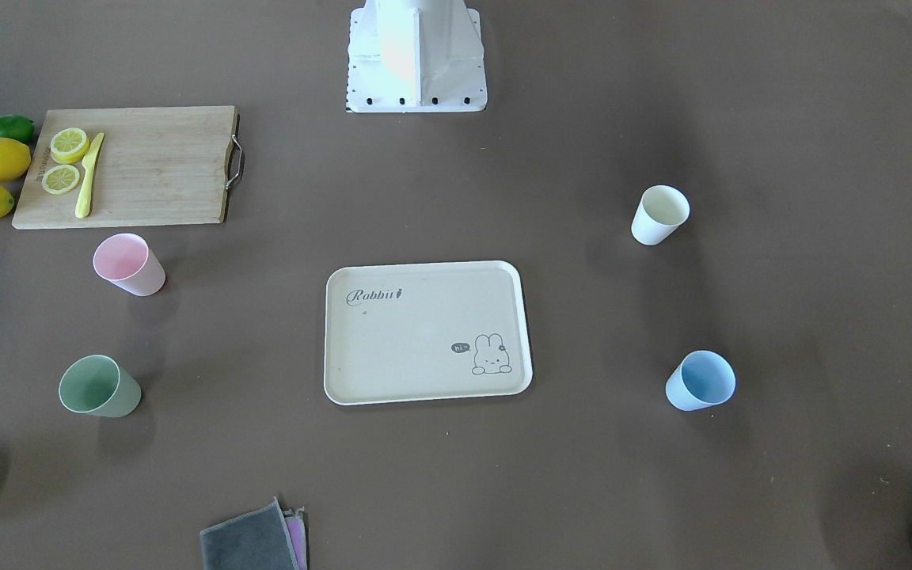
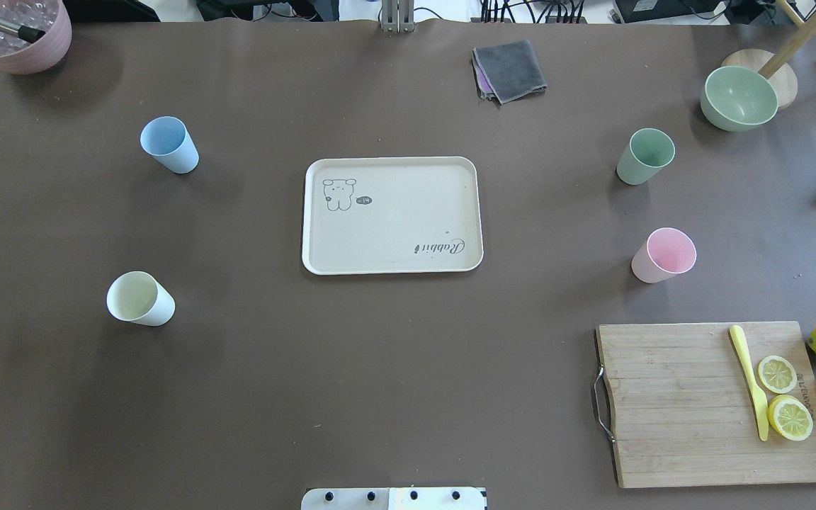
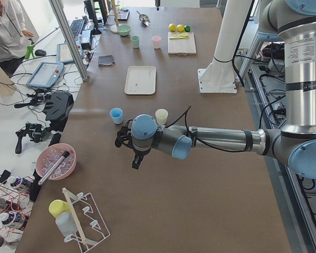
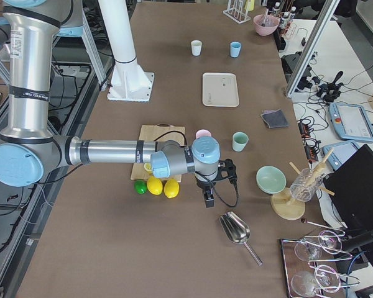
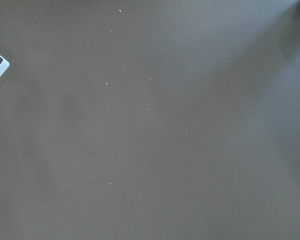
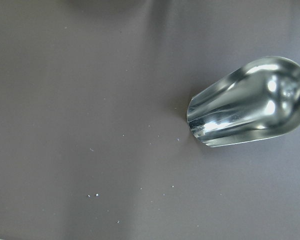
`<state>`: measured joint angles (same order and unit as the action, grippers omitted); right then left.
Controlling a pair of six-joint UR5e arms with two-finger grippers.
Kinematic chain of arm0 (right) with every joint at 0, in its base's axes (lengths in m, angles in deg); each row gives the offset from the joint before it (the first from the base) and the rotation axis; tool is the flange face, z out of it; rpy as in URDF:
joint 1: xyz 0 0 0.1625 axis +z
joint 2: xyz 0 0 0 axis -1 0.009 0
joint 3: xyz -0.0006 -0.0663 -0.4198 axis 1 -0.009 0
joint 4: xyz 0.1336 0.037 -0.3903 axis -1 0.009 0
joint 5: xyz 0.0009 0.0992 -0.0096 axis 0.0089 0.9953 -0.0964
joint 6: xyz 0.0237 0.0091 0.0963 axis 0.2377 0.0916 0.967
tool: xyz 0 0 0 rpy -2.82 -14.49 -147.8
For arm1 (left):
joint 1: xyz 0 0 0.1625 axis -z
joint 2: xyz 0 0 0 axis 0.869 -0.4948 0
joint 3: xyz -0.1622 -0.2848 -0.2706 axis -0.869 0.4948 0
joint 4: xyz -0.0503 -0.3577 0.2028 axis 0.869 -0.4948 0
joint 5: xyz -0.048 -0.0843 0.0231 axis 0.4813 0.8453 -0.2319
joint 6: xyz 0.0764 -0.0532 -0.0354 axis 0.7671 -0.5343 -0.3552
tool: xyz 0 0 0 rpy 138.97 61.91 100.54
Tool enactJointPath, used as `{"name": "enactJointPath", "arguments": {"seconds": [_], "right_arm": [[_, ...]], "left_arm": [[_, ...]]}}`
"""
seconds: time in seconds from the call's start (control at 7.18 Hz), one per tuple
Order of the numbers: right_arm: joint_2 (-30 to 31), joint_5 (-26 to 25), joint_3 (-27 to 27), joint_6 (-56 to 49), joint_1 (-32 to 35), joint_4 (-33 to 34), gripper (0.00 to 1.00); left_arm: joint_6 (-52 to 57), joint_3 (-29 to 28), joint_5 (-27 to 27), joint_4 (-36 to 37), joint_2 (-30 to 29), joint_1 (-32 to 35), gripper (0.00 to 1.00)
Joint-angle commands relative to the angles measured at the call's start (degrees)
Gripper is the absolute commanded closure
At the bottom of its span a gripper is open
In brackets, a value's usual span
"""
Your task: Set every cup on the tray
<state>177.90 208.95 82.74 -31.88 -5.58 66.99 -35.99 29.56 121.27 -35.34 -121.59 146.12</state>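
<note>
The cream tray (image 2: 394, 234) lay bare at the middle of the table, with all four cups standing upright on the table well apart from it: the light blue cup (image 2: 169, 145) and cream-white cup (image 2: 140, 299) off its left side, the sage green cup (image 2: 644, 156) and pink cup (image 2: 663, 255) off its right side. The left gripper (image 3: 127, 149) hung above the table beyond the blue and white cups from the tray, and the right gripper (image 4: 216, 183) hung far out past the pink and green cups, near a metal scoop (image 4: 237, 231). Both showed only in distant side views, so how far either was open could not be told, and neither touched a cup.
</note>
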Motion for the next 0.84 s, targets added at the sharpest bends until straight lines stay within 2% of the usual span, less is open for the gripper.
{"name": "enactJointPath", "arguments": {"seconds": [0.0,0.7], "right_arm": [[0.32,-1.00,-0.19,0.35,0.12,0.02,0.00],[1.21,0.76,-0.19,0.35,0.56,-0.07,0.00]], "left_arm": [[0.03,1.71,-0.30,1.09,1.36,0.62,0.02],[-0.67,1.36,0.32,1.09,3.39,1.32,0.02]]}}
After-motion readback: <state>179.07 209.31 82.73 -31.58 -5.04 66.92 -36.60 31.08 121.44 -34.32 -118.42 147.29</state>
